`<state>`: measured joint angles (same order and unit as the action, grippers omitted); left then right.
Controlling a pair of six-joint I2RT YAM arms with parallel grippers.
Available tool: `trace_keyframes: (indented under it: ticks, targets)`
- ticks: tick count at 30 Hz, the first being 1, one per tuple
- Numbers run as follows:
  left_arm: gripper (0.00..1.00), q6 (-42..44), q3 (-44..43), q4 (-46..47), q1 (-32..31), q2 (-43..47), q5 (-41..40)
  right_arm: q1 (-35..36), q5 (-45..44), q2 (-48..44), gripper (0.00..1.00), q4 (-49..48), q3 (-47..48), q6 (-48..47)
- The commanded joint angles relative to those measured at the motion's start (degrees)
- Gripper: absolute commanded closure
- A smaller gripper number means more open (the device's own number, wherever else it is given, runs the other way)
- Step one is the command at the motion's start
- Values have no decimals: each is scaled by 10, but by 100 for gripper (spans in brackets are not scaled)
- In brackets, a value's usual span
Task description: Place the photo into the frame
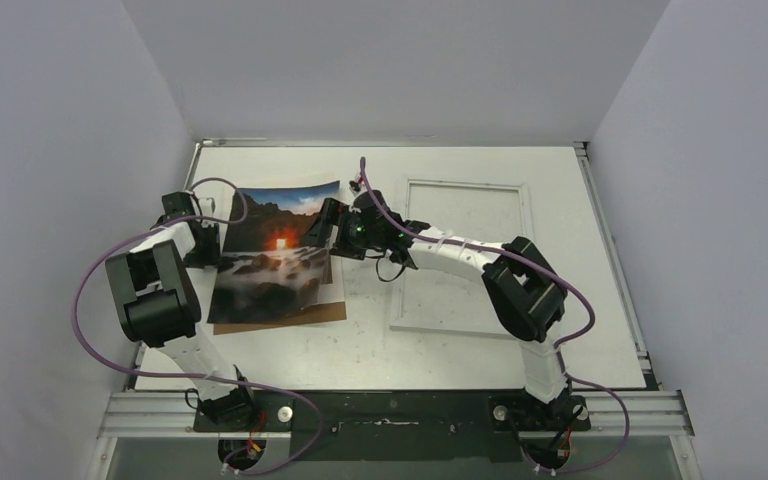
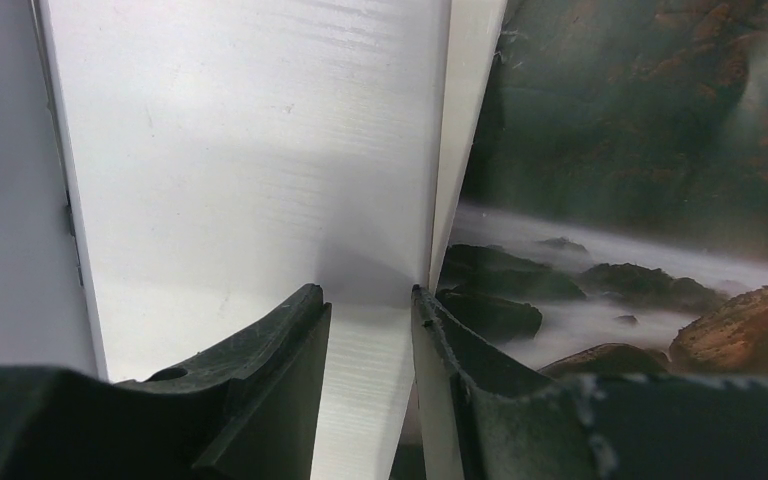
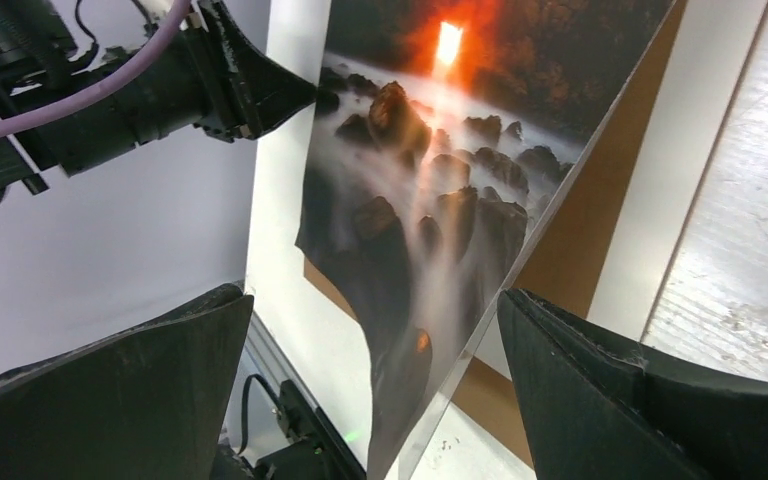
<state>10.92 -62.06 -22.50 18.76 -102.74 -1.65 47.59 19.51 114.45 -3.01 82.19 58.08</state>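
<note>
The photo [image 1: 270, 255], a sunset over dark rocks and misty water, sits left of centre on a brown board [image 1: 310, 315]. Its right side is tilted up off the board [image 3: 580, 240]. My left gripper [image 1: 215, 235] is at the photo's left edge. In the left wrist view its jaws [image 2: 365, 290] stand a little apart with bare white table between them, and the photo [image 2: 640, 150] ends at the right fingertip. My right gripper [image 1: 328, 232] is wide open, and the photo's raised near edge [image 3: 440, 180] hangs untouched between its fingers [image 3: 375, 295]. The white frame [image 1: 468, 184] lies flat at the right, partly under the right arm.
White walls close in the table on the left, back and right. A metal rail [image 1: 400, 408] with both arm bases runs along the near edge. Purple cables [image 1: 90, 300] loop beside the left arm. The left gripper [image 3: 260, 95] also shows in the right wrist view, touching the photo's left edge.
</note>
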Motion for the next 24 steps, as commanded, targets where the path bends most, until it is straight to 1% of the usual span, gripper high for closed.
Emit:
trace_keyframes:
  ticks: [1,4,9,14,15,20,24]
  targets:
    - [66,-7,10,-39,-7,14,21,1,34,-23,1,-77,-15,24]
    - [66,-7,8,-40,-7,15,21,-2,50,-13,3,-95,-12,37]
    - [66,-3,10,-42,-7,17,21,-2,81,-14,4,-173,-18,62]
    - [67,-4,9,-45,-7,17,22,-3,131,-8,4,-280,-35,91]
    - [67,-4,8,-46,-7,17,22,-4,135,-3,4,-289,-36,99]
    - [69,-5,4,-51,-7,17,24,-4,137,17,4,-276,-50,100]
    - [69,-5,4,-53,-7,20,24,-4,116,14,4,-248,-67,83]
